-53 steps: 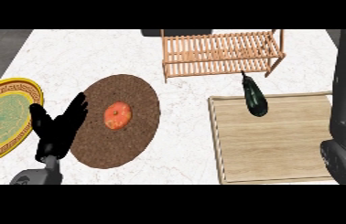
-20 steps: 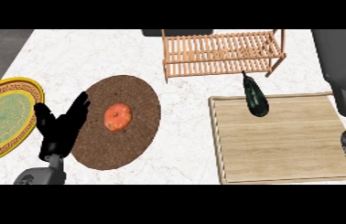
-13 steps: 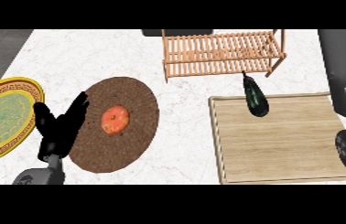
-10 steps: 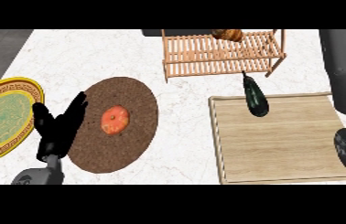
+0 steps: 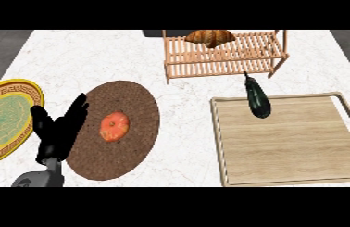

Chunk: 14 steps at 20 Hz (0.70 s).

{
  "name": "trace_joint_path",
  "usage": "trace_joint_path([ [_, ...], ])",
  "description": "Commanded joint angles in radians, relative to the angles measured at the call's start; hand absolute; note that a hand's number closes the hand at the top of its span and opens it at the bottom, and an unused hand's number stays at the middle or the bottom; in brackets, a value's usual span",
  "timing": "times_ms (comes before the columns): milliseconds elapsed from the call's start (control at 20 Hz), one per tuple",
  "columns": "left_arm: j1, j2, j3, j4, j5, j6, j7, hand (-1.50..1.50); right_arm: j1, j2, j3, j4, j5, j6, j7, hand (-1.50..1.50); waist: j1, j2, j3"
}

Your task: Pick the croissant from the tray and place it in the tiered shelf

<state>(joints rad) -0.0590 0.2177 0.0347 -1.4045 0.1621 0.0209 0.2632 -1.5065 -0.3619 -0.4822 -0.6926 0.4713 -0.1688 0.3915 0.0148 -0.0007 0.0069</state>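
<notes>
A golden-brown croissant [image 5: 209, 37] lies on the top level of the wooden tiered shelf [image 5: 226, 59] at the back of the counter. The wooden tray [image 5: 287, 147] sits at the right front, with a dark green eggplant [image 5: 257, 98] lying across its far rim. My left hand [image 5: 60, 129] stands open with fingers up at the lower left, over the edge of a brown round mat [image 5: 116, 129]. My right hand does not show in the head view.
An orange tomato [image 5: 114, 126] rests in the middle of the brown mat. A yellow-rimmed green plate [image 5: 12, 117] lies at the left edge. White marble counter [image 5: 103, 54] stretches between the mat and the shelf.
The croissant has appeared on the shelf's top level. My right forearm, seen at the right edge earlier, has left the view. The left hand has stayed in place.
</notes>
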Motion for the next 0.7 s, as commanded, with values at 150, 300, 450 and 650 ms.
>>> trace_joint_path([
  [150, 0.021, -0.018, -0.009, 0.027, -0.015, 0.019, 0.041, 0.00, 0.043, -0.081, -0.027, -0.025, 0.025, -0.140, 0.051, -1.50, -0.010, 0.002, -0.007],
  [300, -0.035, 0.016, 0.023, 0.030, 0.008, 0.005, 0.081, 0.00, 0.051, -0.215, -0.107, -0.002, -0.025, -0.106, 0.043, -1.50, -0.015, 0.005, -0.006],
  [450, 0.010, 0.000, 0.015, 0.051, 0.002, -0.010, 0.034, 0.00, 0.100, -0.267, -0.136, 0.012, -0.066, -0.061, 0.015, -1.50, -0.012, 0.005, -0.007],
  [650, 0.093, -0.029, -0.010, -0.025, -0.005, -0.003, 0.020, 0.00, 0.139, -0.378, -0.173, -0.022, -0.147, 0.111, 0.052, -1.50, -0.014, -0.003, -0.006],
])
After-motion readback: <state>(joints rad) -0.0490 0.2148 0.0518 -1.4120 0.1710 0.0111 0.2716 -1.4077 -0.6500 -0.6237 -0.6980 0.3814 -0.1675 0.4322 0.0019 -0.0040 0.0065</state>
